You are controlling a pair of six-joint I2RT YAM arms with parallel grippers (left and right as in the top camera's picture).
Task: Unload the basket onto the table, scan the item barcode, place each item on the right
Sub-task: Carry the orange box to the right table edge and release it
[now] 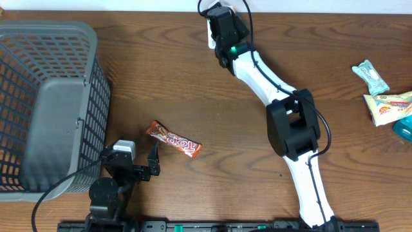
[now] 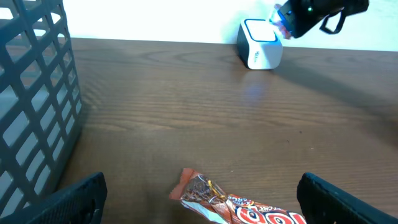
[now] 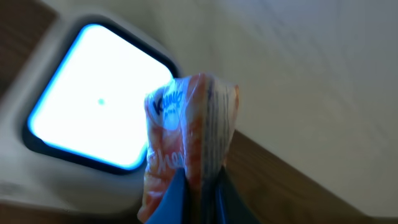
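"Holding what, that right gripper (image 3: 202, 196)?"

"A snack packet (image 3: 186, 124), orange and white. The jaws are clamped on its lower end. It stands up from them, with its long axis roughly upright in the wrist view."

"And where is it against the scanner (image 3: 93, 99)?"

"Right in front of it, at the far edge of the table (image 1: 161, 77). In the wrist view the lit window sits behind the packet and to its left, and the packet covers only the window's right-hand border. It looks turned nearly edge-on to the camera, so I cannot tell which face carries the barcode, or whether that face meets the window."

"So what does the next move turn on?"

"My judgement is that the packet needs to move away from the scanner, to the right, and be let go."

"Could the left gripper (image 1: 136, 158) help?"

"No. It is spread wide and grasping nothing, at the near edge, well apart from the scanner. A red candy bar (image 1: 174, 140) lies just ahead of its fingers, near the basket (image 1: 96, 103). The right arm is the one at the scanner."

"Any risk?"

"A pinch on a thin end may let the packet flop, and that would tilt the code away."
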